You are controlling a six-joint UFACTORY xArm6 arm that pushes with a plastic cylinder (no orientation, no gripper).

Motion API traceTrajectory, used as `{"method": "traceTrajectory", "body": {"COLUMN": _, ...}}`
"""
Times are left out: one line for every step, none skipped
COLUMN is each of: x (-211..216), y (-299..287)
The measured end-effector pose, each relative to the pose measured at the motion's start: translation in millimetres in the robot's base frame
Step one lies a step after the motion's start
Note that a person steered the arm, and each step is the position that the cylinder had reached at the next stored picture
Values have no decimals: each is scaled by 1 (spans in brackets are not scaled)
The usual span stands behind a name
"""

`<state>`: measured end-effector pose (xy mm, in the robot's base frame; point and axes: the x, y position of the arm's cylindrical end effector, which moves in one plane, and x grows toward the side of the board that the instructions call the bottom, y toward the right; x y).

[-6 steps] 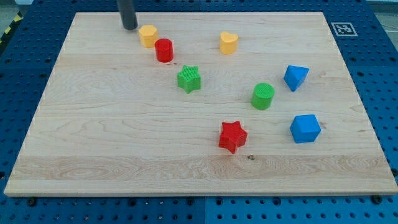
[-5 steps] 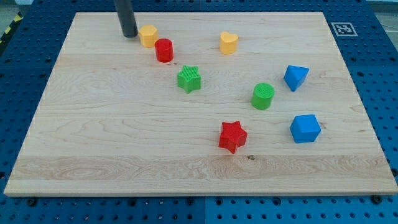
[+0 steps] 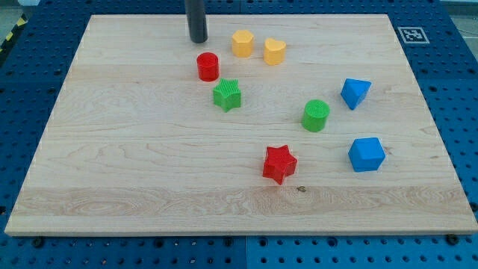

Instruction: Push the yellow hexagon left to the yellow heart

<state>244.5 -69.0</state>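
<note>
With yellow hexagon (image 3: 242, 43) beside yellow heart (image 3: 274, 51)

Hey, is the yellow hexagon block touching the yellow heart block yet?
Not touching. The yellow hexagon block sits just left of the yellow heart block, a sliver of board between them.

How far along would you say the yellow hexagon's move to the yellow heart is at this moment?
Mostly done: the yellow hexagon sits just to the view's left of the yellow heart, a narrow gap between them. My tip stands apart from it, further left and above the red cylinder. What remains, at most, is closing that gap.
</note>
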Motion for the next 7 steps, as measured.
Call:
{"method": "traceTrajectory", "body": {"x": -13, "y": 34}}
{"method": "traceTrajectory", "body": {"x": -1, "y": 58}}
{"method": "traceTrajectory", "body": {"x": -3, "y": 40}}
{"method": "traceTrajectory", "body": {"x": 5, "y": 37}}
{"method": "traceTrajectory", "body": {"x": 27, "y": 61}}
{"method": "traceTrajectory", "body": {"x": 37, "y": 74}}
{"method": "traceTrajectory", "body": {"x": 36, "y": 56}}
